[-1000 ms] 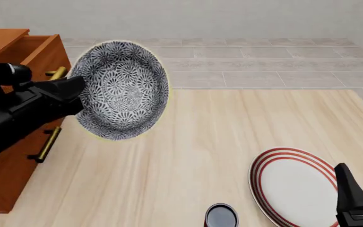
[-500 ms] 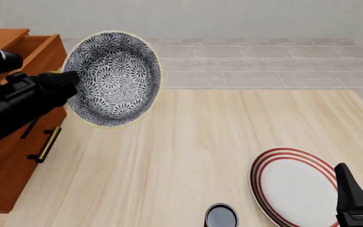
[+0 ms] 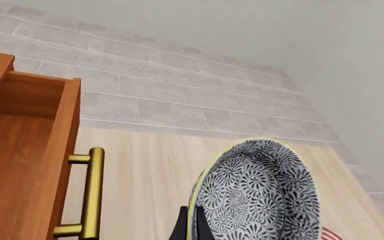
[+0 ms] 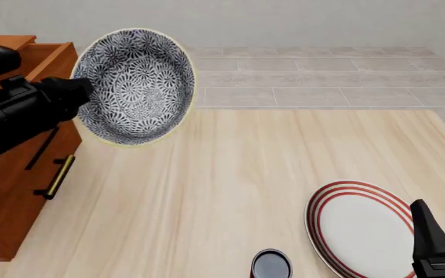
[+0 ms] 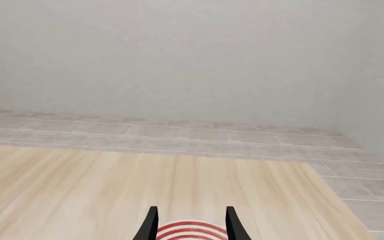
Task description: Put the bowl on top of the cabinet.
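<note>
Left gripper is clamping the deep round floral bowl by its rim, tilted, beside the wooden cabinet; right gripper is gaping empty above the red-ringed plate.

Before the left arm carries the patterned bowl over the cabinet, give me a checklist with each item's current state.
1. Grip: left gripper is shut on the rim of the grey-and-white floral bowl: ok.
2. Bowl lifted off the light wooden table: ok.
3. Bowl level: it is tilted, its inside facing the front camera: not ok.
4. Bowl above the reddish-brown wooden cabinet top: it hangs beside it: not ok.
5. Cabinet top free: mostly out of view: cannot tell.
6. Right gripper open, away over the red-ringed white plate: ok.
</note>
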